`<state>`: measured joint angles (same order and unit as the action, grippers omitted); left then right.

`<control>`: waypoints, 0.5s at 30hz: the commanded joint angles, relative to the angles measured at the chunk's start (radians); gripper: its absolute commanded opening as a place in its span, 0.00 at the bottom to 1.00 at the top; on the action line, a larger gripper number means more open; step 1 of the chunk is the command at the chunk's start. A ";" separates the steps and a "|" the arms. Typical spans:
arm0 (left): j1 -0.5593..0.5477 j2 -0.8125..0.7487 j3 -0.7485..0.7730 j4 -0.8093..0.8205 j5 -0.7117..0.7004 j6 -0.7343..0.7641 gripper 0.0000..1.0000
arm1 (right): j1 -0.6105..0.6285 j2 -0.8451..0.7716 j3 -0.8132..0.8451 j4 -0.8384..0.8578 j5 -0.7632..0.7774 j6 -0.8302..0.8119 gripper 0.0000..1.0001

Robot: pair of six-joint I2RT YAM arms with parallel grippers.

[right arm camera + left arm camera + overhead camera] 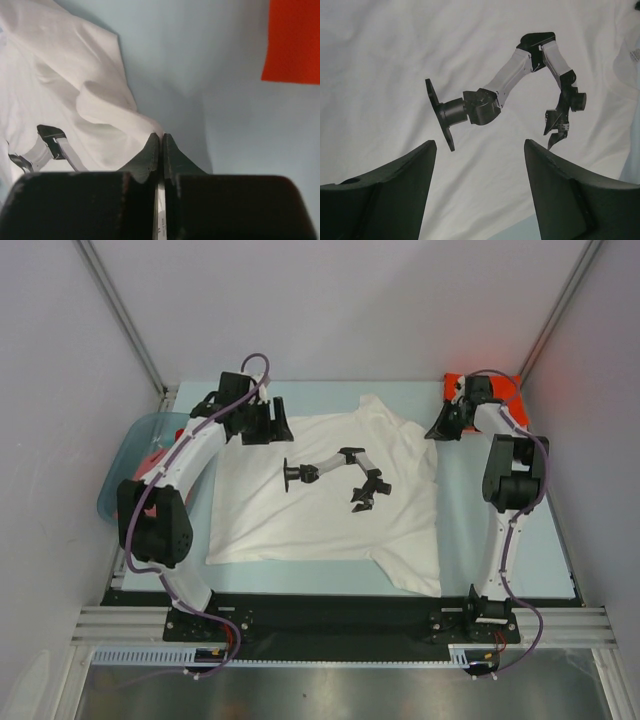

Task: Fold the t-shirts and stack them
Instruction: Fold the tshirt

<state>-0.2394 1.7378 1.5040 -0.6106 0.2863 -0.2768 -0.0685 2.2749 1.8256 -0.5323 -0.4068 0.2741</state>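
no legible text; neck tag point(634, 52) on white t-shirt point(380, 60) too blurred

A large white t-shirt point(300, 525), printed with a black-and-grey robot arm, is spread nearly flat on the worktop point(540, 540), one sleeve rumpled. An orange-red t-shirt point(295, 40) is laid at the far right corner.

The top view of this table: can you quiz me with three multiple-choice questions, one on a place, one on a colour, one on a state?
1. The print on the white t-shirt is: A green; B black and white; C blue.
2. The orange-red t-shirt lies: A at the far right corner; B on the white t-shirt; C between the arm bases.
3. The right gripper is: A wide open; B shut on the white t-shirt; C gripping the orange-red t-shirt.
Answers: B, a black-and-white robot-arm picture; A, beyond the right gripper; B, its fingers pinch the sleeve edge.
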 commanded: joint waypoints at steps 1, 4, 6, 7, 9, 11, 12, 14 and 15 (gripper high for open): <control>0.049 0.014 0.047 -0.021 -0.042 0.002 0.76 | -0.028 -0.118 -0.049 -0.015 0.005 0.010 0.00; 0.069 0.035 0.070 -0.029 -0.038 -0.002 0.75 | -0.027 -0.182 -0.095 -0.080 0.109 -0.009 0.00; 0.081 0.045 0.081 -0.029 -0.027 0.001 0.75 | -0.016 -0.275 -0.206 -0.075 0.152 -0.012 0.00; 0.083 0.048 0.090 -0.032 -0.029 0.004 0.75 | -0.011 -0.308 -0.250 -0.069 0.160 -0.003 0.00; 0.084 0.058 0.096 -0.031 -0.029 0.007 0.74 | 0.005 -0.391 -0.371 -0.067 0.171 0.013 0.00; 0.084 0.068 0.101 -0.034 -0.033 0.007 0.74 | 0.059 -0.429 -0.435 -0.087 0.149 0.016 0.00; 0.086 0.071 0.099 -0.029 -0.035 0.002 0.74 | 0.094 -0.464 -0.490 -0.116 0.154 0.014 0.00; 0.086 0.078 0.101 -0.026 -0.030 0.001 0.73 | 0.163 -0.501 -0.546 -0.124 0.165 0.011 0.06; 0.086 0.088 0.102 -0.026 -0.026 0.001 0.73 | 0.173 -0.518 -0.569 -0.127 0.161 0.011 0.14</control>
<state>-0.1509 1.8141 1.5562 -0.6422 0.2577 -0.2790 0.0322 1.8072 1.3205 -0.6106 -0.2577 0.2909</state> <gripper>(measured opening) 0.737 0.099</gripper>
